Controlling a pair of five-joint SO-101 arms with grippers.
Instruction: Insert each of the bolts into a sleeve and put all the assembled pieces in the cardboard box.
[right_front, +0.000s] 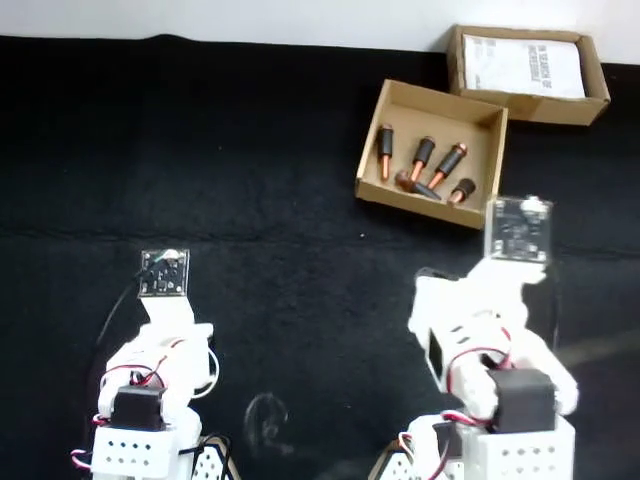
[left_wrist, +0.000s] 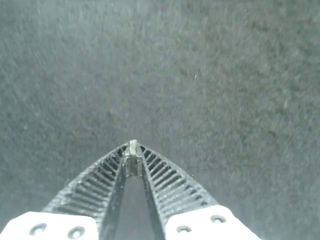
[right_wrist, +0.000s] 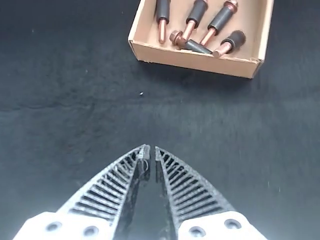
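The open cardboard box (right_front: 375, 160) sits on the black cloth at the back right and holds several assembled pieces (right_front: 423, 155), copper bolts in dark sleeves. The right wrist view looks at the box (right_wrist: 200, 59) and its pieces (right_wrist: 218, 21) from a short way off. My right gripper (right_wrist: 150, 149) is shut with nothing in it and hangs over bare cloth in front of the box. My left gripper (left_wrist: 133, 147) is shut and empty over bare cloth. In the high view the left arm (right_front: 160, 340) is at the front left and the right arm (right_front: 480, 330) at the front right.
A second cardboard box (right_front: 527, 70) with a printed sheet in it stands behind the first, at the back right corner. Black cloth (right_front: 200, 150) covers the table, with open room across the middle and left.
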